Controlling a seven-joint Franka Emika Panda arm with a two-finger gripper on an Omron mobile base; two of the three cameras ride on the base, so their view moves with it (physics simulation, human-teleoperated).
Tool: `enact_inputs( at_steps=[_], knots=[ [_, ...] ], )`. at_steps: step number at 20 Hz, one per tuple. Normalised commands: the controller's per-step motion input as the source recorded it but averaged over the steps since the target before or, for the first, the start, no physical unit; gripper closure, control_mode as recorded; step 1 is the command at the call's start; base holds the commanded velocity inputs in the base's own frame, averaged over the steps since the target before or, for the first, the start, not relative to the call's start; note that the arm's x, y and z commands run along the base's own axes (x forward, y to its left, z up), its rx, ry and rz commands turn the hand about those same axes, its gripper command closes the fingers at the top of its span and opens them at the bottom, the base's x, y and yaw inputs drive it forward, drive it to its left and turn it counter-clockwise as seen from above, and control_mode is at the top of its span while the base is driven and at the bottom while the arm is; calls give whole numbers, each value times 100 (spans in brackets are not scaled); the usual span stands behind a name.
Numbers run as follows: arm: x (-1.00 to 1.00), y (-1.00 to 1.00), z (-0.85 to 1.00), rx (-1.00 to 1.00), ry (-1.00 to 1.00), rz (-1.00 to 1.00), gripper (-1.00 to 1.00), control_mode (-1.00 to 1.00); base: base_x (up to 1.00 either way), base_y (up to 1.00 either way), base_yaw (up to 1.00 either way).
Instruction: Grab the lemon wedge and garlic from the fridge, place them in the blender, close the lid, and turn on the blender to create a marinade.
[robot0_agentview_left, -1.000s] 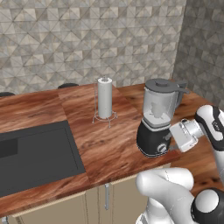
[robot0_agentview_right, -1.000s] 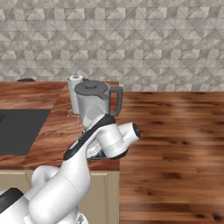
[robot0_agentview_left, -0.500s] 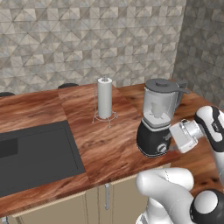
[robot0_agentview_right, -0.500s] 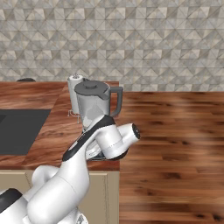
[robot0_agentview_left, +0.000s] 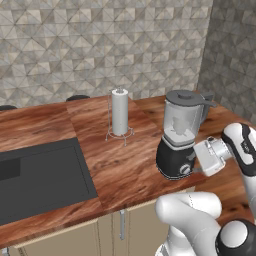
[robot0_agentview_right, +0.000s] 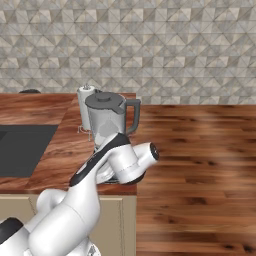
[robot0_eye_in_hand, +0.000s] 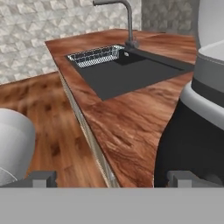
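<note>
Evidently the pincer, fingers wide apart and empty, sits beside the blender base, lined up for its knob.

blender: standing upright near the counter's front edge, black base, silver knob facing front
lid: sitting closed atop the clear jar

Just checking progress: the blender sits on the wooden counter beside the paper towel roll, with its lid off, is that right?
Not quite. The lid is on the blender, capping the jar, as the left base view shows. The blender does sit on the wooden counter beside the paper towel roll.
</note>
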Motion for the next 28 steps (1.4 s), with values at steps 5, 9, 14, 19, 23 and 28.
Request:
enact_inputs(
  at_steps=[5,9,14,19,23,28],
  knots=[
    [46,-12,-7,0,0,0,-100,-100,0,0,0],
    [57,-31,-6,3,0,0,-100,-100,0,0,0],
    [53,-41,-2,6,1,3,-100,-100,0,0,0],
    [52,-27,-3,7,3,7,-100,-100,0,0,0],
    [41,0,-26,1,2,7,-100,-100,0,0,0],
    [18,14,-47,0,1,2,-100,-100,0,0,0]
  ],
)
